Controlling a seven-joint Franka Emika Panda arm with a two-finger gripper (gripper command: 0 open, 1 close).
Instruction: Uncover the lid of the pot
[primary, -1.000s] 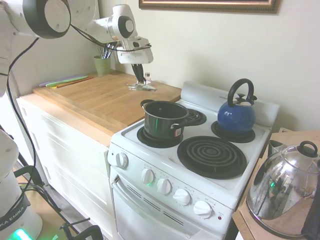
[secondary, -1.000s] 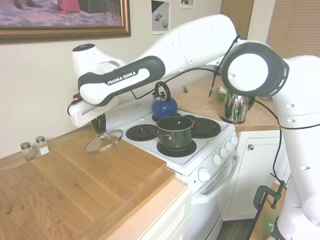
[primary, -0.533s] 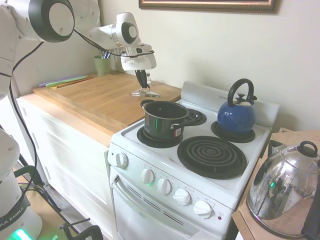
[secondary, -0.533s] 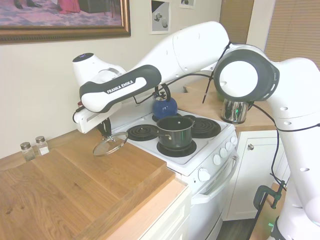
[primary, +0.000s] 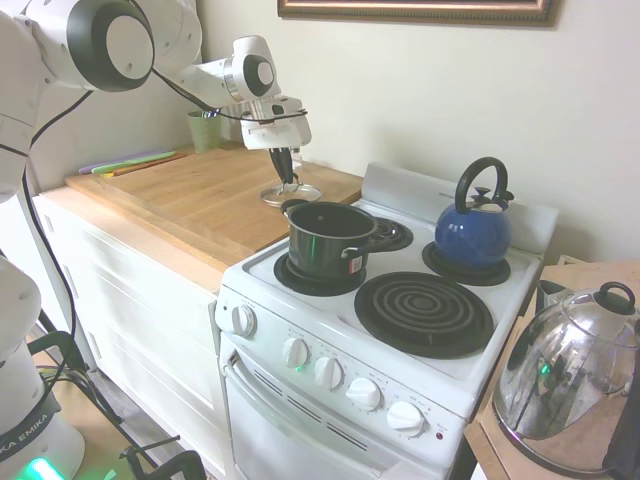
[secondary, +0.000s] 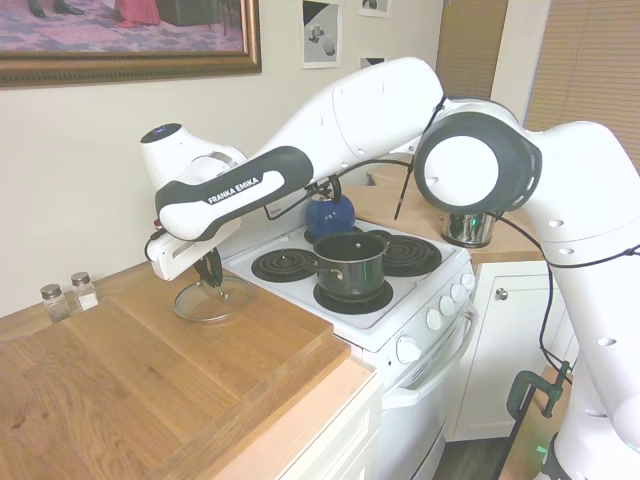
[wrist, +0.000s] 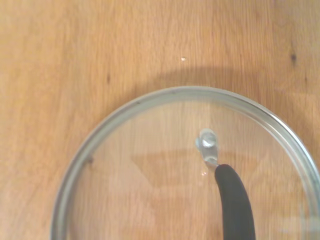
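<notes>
The clear glass lid (primary: 293, 194) (secondary: 205, 303) with its steel rim lies flat on the wooden counter (primary: 180, 200), just left of the stove. My gripper (primary: 285, 180) (secondary: 213, 282) points straight down over the lid's middle, shut on its black loop handle. In the wrist view the lid (wrist: 165, 165) fills the lower frame and its black handle (wrist: 234, 205) rises from the bottom edge. The dark saucepan, the pot (primary: 325, 238) (secondary: 350, 262), stands uncovered on the stove's front left burner, well apart from the lid.
A blue kettle (primary: 472, 228) sits on the back right burner. A shiny steel kettle (primary: 565, 385) rests on the side table at right. Two shakers (secondary: 68, 296) stand by the wall. A green cup of utensils (primary: 205, 128) is at the counter's back.
The lid hung tilted above the counter and drifted toward the stove; now it has come down and lies flat on the wood, with the gripper lower over it.
</notes>
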